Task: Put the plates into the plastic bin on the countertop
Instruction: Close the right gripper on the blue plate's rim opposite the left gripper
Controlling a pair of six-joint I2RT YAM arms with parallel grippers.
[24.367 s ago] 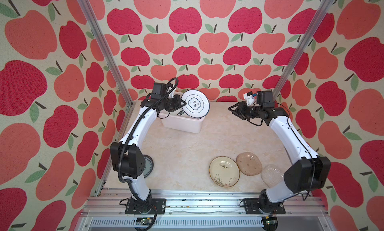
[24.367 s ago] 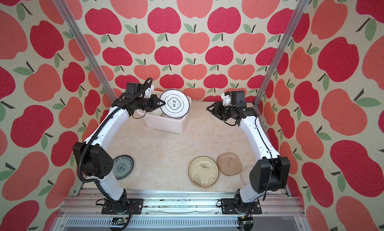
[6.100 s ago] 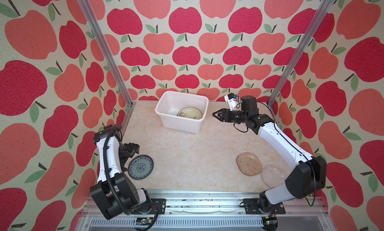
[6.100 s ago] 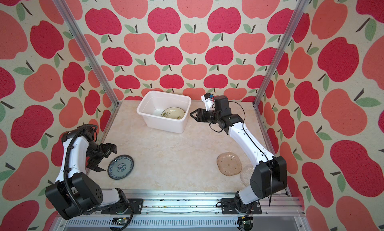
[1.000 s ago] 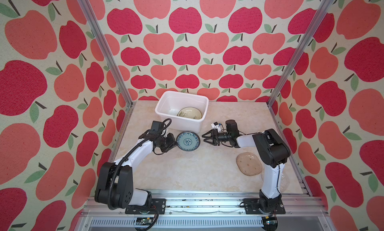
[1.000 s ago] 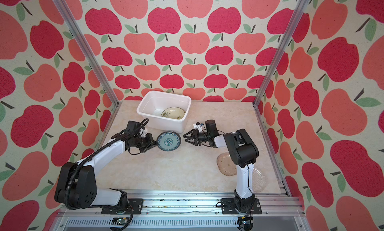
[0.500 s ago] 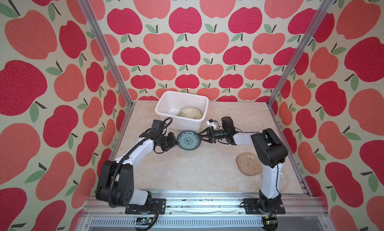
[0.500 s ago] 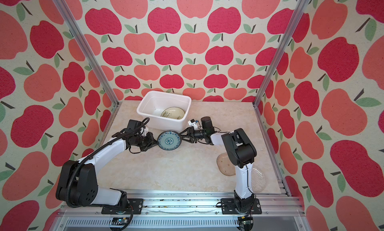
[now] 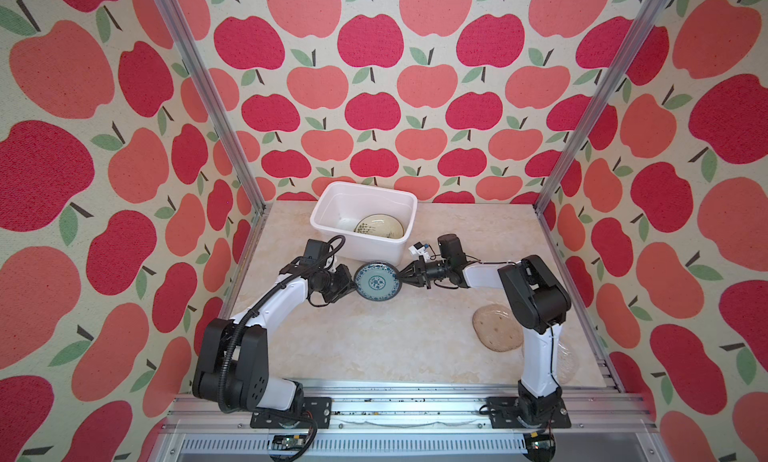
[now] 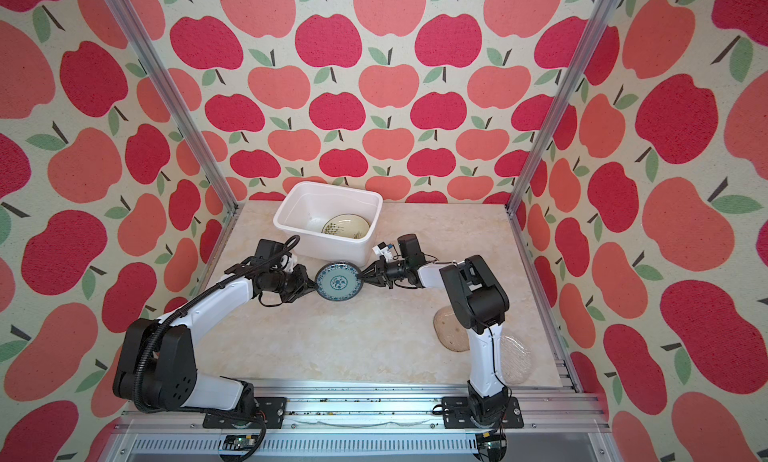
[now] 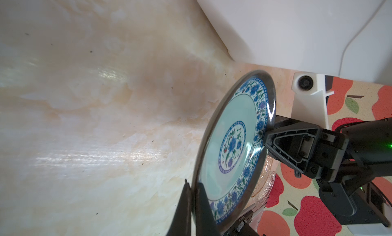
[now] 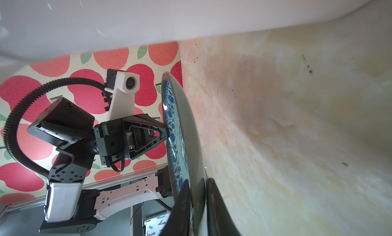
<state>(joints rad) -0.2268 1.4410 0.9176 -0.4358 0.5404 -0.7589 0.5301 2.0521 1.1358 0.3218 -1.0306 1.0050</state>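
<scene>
I hold the blue plate (image 9: 377,281) (image 10: 337,286) between both my arms, just in front of the near wall of the bin (image 9: 365,248) (image 10: 324,245). My left gripper (image 9: 352,282) (image 10: 312,286) is clamped tight on the plate's left rim. In the left wrist view my two fingers (image 11: 186,203) pinch the edge of the plate (image 11: 231,143), one on each face. My right gripper (image 9: 402,276) (image 10: 362,278) comes in from the opposite side. Its jaws are drawn narrow around the right rim, and in the right wrist view the rim of the plate (image 12: 180,128) sits between my fingers (image 12: 214,203). Each wrist camera also sees the other gripper (image 11: 265,135) (image 12: 164,128) gripping the far edge.

The plate is up off the countertop (image 9: 374,343) (image 10: 332,343), tilted so its patterned face shows in both top views.

Inside the bin, a cream plate (image 9: 379,227) (image 10: 345,226) lies toward the right end. An amber plate (image 9: 494,327) (image 10: 446,331) rests on the countertop by my right arm's base, and a clear plate (image 9: 567,362) (image 10: 517,358) sits just beyond it near the front right corner, partly hidden by that arm.
</scene>
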